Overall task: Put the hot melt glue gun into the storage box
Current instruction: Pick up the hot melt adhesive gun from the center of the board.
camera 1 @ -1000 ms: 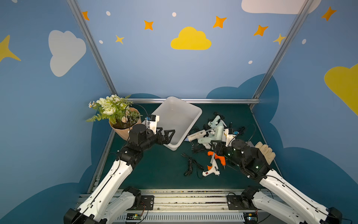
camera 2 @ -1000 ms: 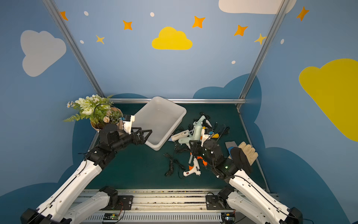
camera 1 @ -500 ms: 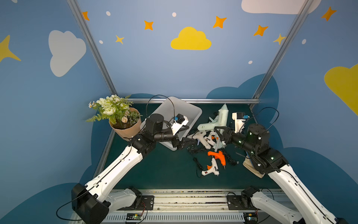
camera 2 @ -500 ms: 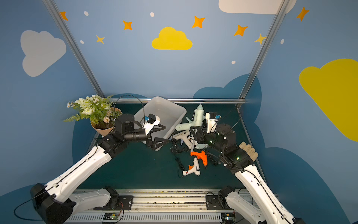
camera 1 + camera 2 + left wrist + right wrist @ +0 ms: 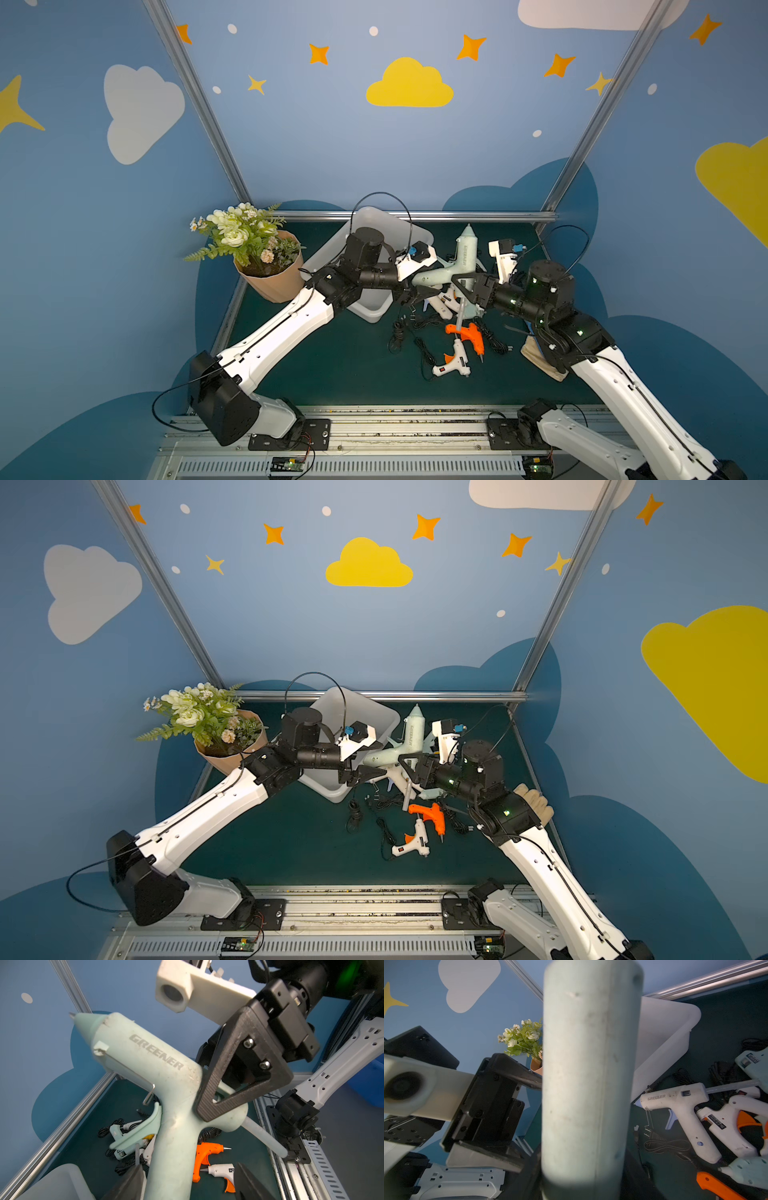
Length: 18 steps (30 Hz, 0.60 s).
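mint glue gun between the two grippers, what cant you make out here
Contact of the left gripper with the mint glue gun handle: left wrist view, bottom edge cuts it off.
How the right gripper clamps the gun: right wrist view, blurred gun body fills the middle.
Full inside of the storage box: both top views, left arm covers much of it.
Which cords go to which gun: top views, tangled and too small.

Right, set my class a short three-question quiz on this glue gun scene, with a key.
1. Which part of the pale green glue gun lies between the left hand's open fingers?
2. Which hand is clamped on its body? A left, B right, C neither.
3. True or false: that gun lies inside the storage box.
Key: 1 the handle; 2 B, the right hand; 3 false.
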Available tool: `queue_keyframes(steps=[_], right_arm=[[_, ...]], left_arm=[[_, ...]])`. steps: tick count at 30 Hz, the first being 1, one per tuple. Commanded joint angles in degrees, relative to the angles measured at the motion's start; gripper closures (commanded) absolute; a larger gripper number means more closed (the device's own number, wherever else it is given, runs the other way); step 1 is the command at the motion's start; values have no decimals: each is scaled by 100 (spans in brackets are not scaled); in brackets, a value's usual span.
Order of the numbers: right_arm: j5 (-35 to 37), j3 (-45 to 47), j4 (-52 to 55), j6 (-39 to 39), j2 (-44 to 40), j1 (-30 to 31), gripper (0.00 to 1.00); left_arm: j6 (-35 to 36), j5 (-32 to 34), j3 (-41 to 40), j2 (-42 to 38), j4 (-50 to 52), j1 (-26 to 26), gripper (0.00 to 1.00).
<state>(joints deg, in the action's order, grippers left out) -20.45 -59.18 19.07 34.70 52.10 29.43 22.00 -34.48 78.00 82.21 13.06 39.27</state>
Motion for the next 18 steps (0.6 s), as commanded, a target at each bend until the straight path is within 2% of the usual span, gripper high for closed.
queue_keyframes(steps=[1, 7, 13, 18], right_arm=[[-187, -281, -594, 105, -103, -33, 100], [-197, -300, -589, 125, -145, -32, 100], [-128, -235, -667, 175, -153, -33, 100], [-170, -208, -725, 239, -116, -34, 100]], left_arm=[[381, 311, 199, 122, 318, 158, 31], [398, 846, 295, 300, 352, 257, 41], [389, 1205, 203, 303, 235, 257, 43], [384, 1463, 201, 312, 141, 257, 68]])
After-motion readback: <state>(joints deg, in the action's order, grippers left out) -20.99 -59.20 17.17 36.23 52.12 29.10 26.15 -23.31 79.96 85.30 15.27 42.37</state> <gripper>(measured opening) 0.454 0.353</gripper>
